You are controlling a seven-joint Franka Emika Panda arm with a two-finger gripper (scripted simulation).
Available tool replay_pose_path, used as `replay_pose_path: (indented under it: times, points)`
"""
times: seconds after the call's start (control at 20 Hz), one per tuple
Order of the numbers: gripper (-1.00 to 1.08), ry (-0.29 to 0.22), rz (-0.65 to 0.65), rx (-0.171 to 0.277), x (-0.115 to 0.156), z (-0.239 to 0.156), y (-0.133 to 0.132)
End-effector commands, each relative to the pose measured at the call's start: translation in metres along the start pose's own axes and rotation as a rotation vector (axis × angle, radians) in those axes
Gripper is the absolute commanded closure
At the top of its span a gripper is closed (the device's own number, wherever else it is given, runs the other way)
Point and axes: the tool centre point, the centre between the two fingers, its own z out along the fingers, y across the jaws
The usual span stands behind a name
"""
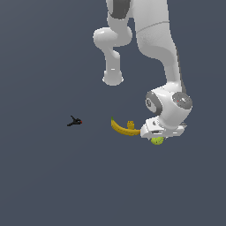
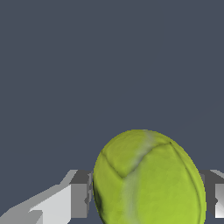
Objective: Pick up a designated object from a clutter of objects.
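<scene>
Wrist view: ball (image 2: 148, 179) sits low in the frame betw. the two fingers (image 2: 78, 194), one pad at each side, jaws closed on it. Exterior view: gripper (image 1: 158, 137) sits low w/ the ball (image 1: 157, 141) peeking out under it, just beside the banana (image 1: 123, 129) tip. Tiny yellow block (image 1: 130, 125) sits against the banana's inner curve. Black clamp (image 1: 74, 121) w/ red spot lies well apart, toward the exterior view's left. All on a plain grey floor (image 1: 53, 185).
</scene>
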Motion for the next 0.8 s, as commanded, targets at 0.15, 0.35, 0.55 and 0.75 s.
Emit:
replay_pose_path:
  times: [0.15,0.35,0.55,0.75]
  points:
    - [1.08,0.0,0.0,0.0,0.001,-0.003,0.001]
    - [1.08,0.0,0.0,0.0,0.004,-0.017,0.006]
    - [1.08,0.0,0.0,0.0,0.01,-0.041,0.015]
    - [1.08,0.0,0.0,0.0,0.017,-0.074,0.027]
